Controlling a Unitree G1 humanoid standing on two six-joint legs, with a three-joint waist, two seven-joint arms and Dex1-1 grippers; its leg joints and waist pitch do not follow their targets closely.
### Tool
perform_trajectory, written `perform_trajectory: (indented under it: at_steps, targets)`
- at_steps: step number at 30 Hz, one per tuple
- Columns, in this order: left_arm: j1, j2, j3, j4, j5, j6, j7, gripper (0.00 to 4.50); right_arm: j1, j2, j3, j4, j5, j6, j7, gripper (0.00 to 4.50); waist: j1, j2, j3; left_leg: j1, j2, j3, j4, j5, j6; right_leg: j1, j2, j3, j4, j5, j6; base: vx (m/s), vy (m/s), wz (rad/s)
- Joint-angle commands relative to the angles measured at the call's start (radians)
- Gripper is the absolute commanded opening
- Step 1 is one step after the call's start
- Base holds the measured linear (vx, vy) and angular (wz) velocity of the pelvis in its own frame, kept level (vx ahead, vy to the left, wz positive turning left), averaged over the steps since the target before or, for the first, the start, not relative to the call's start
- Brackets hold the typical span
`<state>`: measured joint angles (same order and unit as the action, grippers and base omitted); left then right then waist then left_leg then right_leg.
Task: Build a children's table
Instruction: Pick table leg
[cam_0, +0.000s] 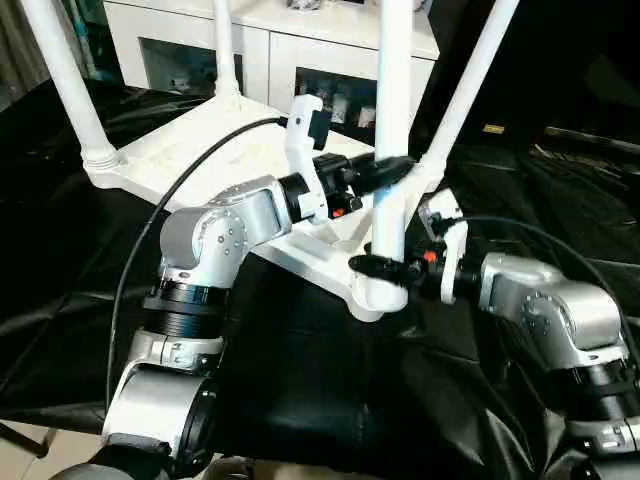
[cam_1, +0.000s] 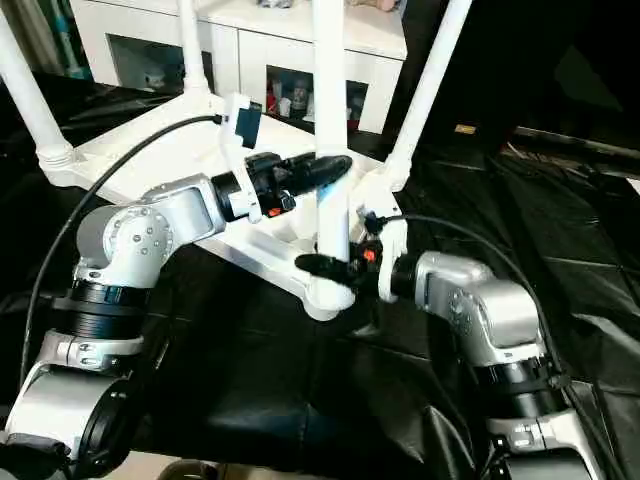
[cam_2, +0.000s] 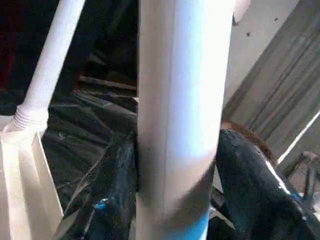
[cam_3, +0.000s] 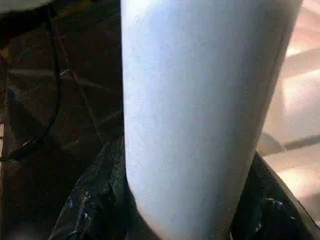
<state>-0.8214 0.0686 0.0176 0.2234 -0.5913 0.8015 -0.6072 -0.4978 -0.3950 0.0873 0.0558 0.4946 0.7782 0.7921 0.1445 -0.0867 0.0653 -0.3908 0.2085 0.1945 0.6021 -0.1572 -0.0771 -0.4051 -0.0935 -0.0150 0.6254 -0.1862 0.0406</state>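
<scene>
The children's table (cam_0: 200, 150) lies upside down on the black-covered work table, its ribbed underside up and three white tube legs rising from the corner sockets. Both grippers hold the nearest leg (cam_0: 392, 100), which is not yet seated in the near corner socket (cam_0: 378, 296). My left gripper (cam_0: 388, 172) is shut around it partway up, its dark fingers (cam_2: 112, 192) on either side of the tube (cam_2: 182, 100). Just above the socket, my right gripper (cam_0: 382, 265) is shut on the same leg (cam_3: 200, 100). Three other legs (cam_0: 65, 80) (cam_0: 225, 50) (cam_0: 470, 90) stand in their sockets.
A white cabinet with glass doors (cam_0: 280, 50) stands behind the work table. Wrinkled black cloth (cam_0: 320, 380) covers the surface around the white table. A black cable (cam_0: 150, 240) loops beside my left forearm.
</scene>
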Motion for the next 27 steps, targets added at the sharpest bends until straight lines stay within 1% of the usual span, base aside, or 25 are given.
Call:
perform_trajectory:
  at_steps: [1, 2, 3, 6, 8, 9, 10, 11, 12, 13, 14, 15, 16, 17, 18, 19, 21, 23, 26, 27]
  targets:
    - [-0.005, -0.009, -0.022, 0.019, 0.015, -0.012, -0.01, 2.9, -0.011, -0.004, 0.0, 0.0, -0.014, -0.012, -0.004, 1.93, 0.0, 0.011, -0.081, 0.026, 0.007, -0.007, -0.071, -0.182, -0.043, 0.044, -0.027, 0.011, -0.063, -0.088, -0.189, 0.0, 0.0, 0.0]
    - [-0.005, -0.009, -0.022, 0.019, 0.015, -0.012, -0.01, 2.59, -0.011, -0.004, 0.0, 0.0, -0.014, -0.012, -0.004, 1.93, 0.0, 0.011, -0.081, 0.026, 0.007, -0.007, -0.071, -0.182, -0.043, 0.044, -0.027, 0.011, -0.063, -0.088, -0.189, 0.0, 0.0, 0.0]
    - [-0.012, -0.012, -0.013, 0.029, 0.012, -0.008, -0.006, 2.54, -0.011, -0.002, -0.002, -0.001, -0.017, -0.013, -0.004, 1.93, 0.0, 0.013, -0.081, 0.025, 0.007, -0.007, -0.072, -0.179, -0.044, 0.046, -0.026, 0.01, -0.062, -0.074, -0.195, 0.0, 0.0, 0.0]
    - [-0.025, -0.015, 0.01, 0.052, 0.017, -0.01, 0.015, 2.54, -0.01, -0.004, -0.003, 0.0, -0.023, -0.017, -0.004, 1.93, -0.001, 0.012, -0.08, 0.025, 0.006, -0.007, -0.072, -0.188, -0.046, 0.046, -0.025, 0.011, -0.064, -0.079, -0.198, 0.0, 0.0, 0.0]
    - [-0.032, -0.015, 0.022, 0.065, 0.016, -0.018, 0.025, 2.11, -0.008, -0.008, 0.0, -0.001, -0.024, -0.021, -0.003, 1.93, -0.001, 0.013, -0.081, 0.026, 0.007, -0.007, -0.072, -0.189, -0.047, 0.047, -0.026, 0.011, -0.063, -0.079, -0.2, 0.0, 0.0, 0.0]
    - [-0.036, -0.014, 0.026, 0.071, 0.011, -0.022, 0.021, 2.11, -0.009, -0.009, 0.0, 0.001, -0.026, -0.024, -0.004, 1.93, -0.001, 0.01, -0.081, 0.027, 0.007, -0.007, -0.071, -0.185, -0.045, 0.047, -0.026, 0.011, -0.063, -0.077, -0.201, 0.0, 0.0, 0.0]
    - [-0.037, -0.012, 0.027, 0.073, 0.01, -0.024, 0.017, 2.08, -0.009, -0.012, 0.003, 0.003, -0.033, -0.03, -0.007, 1.93, -0.002, 0.009, -0.079, 0.026, 0.007, -0.007, -0.072, -0.184, -0.041, 0.047, -0.026, 0.011, -0.063, -0.075, -0.202, 0.0, 0.0, 0.0]
    - [-0.04, -0.007, 0.029, 0.078, 0.009, -0.032, 0.013, 2.13, -0.008, -0.016, 0.007, 0.006, -0.047, -0.046, -0.011, 1.93, -0.002, 0.006, -0.08, 0.026, 0.007, -0.006, -0.071, -0.183, -0.041, 0.047, -0.026, 0.011, -0.064, -0.078, -0.201, 0.0, 0.0, 0.0]
    - [-0.043, -0.003, 0.032, 0.083, 0.007, -0.038, 0.007, 1.95, -0.01, -0.013, 0.005, 0.013, -0.048, -0.053, -0.011, 2.28, -0.003, 0.002, -0.08, 0.026, 0.008, -0.005, -0.071, -0.181, -0.04, 0.046, -0.026, 0.011, -0.064, -0.082, -0.201, 0.0, 0.0, 0.0]
    - [-0.045, 0.004, 0.03, 0.084, 0.011, -0.047, -0.003, 1.88, -0.012, -0.015, 0.002, 0.017, -0.042, -0.06, 0.005, 2.63, -0.002, 0.002, -0.08, 0.026, 0.008, -0.005, -0.071, -0.18, -0.037, 0.047, -0.027, 0.011, -0.063, -0.085, -0.201, 0.0, 0.0, 0.0]
    - [-0.045, 0.004, 0.03, 0.084, 0.011, -0.047, -0.003, 1.88, -0.012, -0.015, 0.002, 0.017, -0.042, -0.06, 0.005, 2.63, -0.002, 0.002, -0.08, 0.026, 0.008, -0.005, -0.071, -0.18, -0.037, 0.047, -0.027, 0.011, -0.063, -0.085, -0.201, 0.0, 0.0, 0.0]
    - [-0.045, 0.018, 0.019, 0.078, 0.018, -0.057, -0.029, 1.9, -0.017, -0.016, -0.011, 0.017, -0.022, -0.05, 0.028, 2.69, -0.002, 0.004, -0.079, 0.026, 0.008, -0.005, -0.071, -0.183, -0.034, 0.045, -0.027, 0.011, -0.064, -0.091, -0.2, 0.0, 0.0, 0.0]
    - [-0.044, 0.02, 0.017, 0.077, 0.019, -0.058, -0.034, 1.9, -0.017, -0.016, -0.014, 0.016, -0.019, -0.047, 0.031, 2.69, -0.003, 0.002, -0.079, 0.026, 0.008, -0.005, -0.071, -0.183, -0.03, 0.046, -0.027, 0.011, -0.064, -0.094, -0.198, 0.0, 0.0, 0.0]
    - [-0.041, 0.034, -0.001, 0.067, 0.026, -0.062, -0.066, 1.86, -0.019, -0.026, -0.021, 0.003, -0.003, -0.029, 0.055, 2.82, -0.002, 0.004, -0.079, 0.026, 0.008, -0.005, -0.071, -0.18, -0.028, 0.045, -0.028, 0.012, -0.063, -0.096, -0.197, 0.0, 0.0, 0.0]
    - [-0.039, 0.038, -0.006, 0.064, 0.028, -0.063, -0.076, 1.83, -0.019, -0.033, -0.019, -0.004, -0.002, -0.027, 0.064, 3.05, -0.002, 0.005, -0.079, 0.027, 0.009, -0.005, -0.071, -0.178, -0.026, 0.045, -0.027, 0.012, -0.063, -0.095, -0.197, 0.0, 0.0, 0.0]
    - [-0.037, 0.043, -0.015, 0.059, 0.029, -0.063, -0.091, 1.83, -0.02, -0.044, -0.015, -0.011, -0.008, -0.03, 0.068, 3.09, -0.002, 0.005, -0.079, 0.026, 0.009, -0.005, -0.071, -0.173, -0.027, 0.046, -0.027, 0.012, -0.062, -0.087, -0.198, 0.0, 0.0, 0.0]
    - [-0.034, 0.055, -0.034, 0.047, 0.031, -0.065, -0.121, 1.83, -0.022, -0.071, -0.008, -0.018, -0.018, -0.037, 0.089, 3.14, -0.001, 0.005, -0.079, 0.026, 0.009, -0.005, -0.07, -0.165, -0.028, 0.046, -0.027, 0.012, -0.06, -0.074, -0.203, 0.0, 0.0, 0.0]
    - [-0.033, 0.063, -0.048, 0.037, 0.031, -0.067, -0.143, 1.83, -0.024, -0.096, -0.008, -0.022, -0.008, -0.034, 0.124, 3.14, 0.002, 0.004, -0.079, 0.028, 0.009, -0.003, -0.07, -0.172, -0.026, 0.046, -0.028, 0.012, -0.061, -0.08, -0.207, 0.0, 0.0, 0.0]
    - [-0.042, 0.066, -0.06, 0.027, 0.021, -0.075, -0.178, 1.83, -0.036, -0.112, -0.005, -0.01, -0.005, -0.034, 0.152, 3.14, 0.003, 0.003, -0.078, 0.026, 0.01, -0.004, -0.07, -0.178, -0.024, 0.046, -0.029, 0.012, -0.061, -0.09, -0.21, 0.0, 0.0, 0.0]
    - [-0.044, 0.065, -0.062, 0.024, 0.016, -0.071, -0.192, 1.83, -0.039, -0.112, -0.003, -0.005, -0.006, -0.034, 0.156, 3.14, 0.002, 0.007, -0.078, 0.025, 0.009, -0.004, -0.07, -0.183, -0.025, 0.045, -0.029, 0.012, -0.062, -0.094, -0.213, 0.0, 0.0, 0.0]
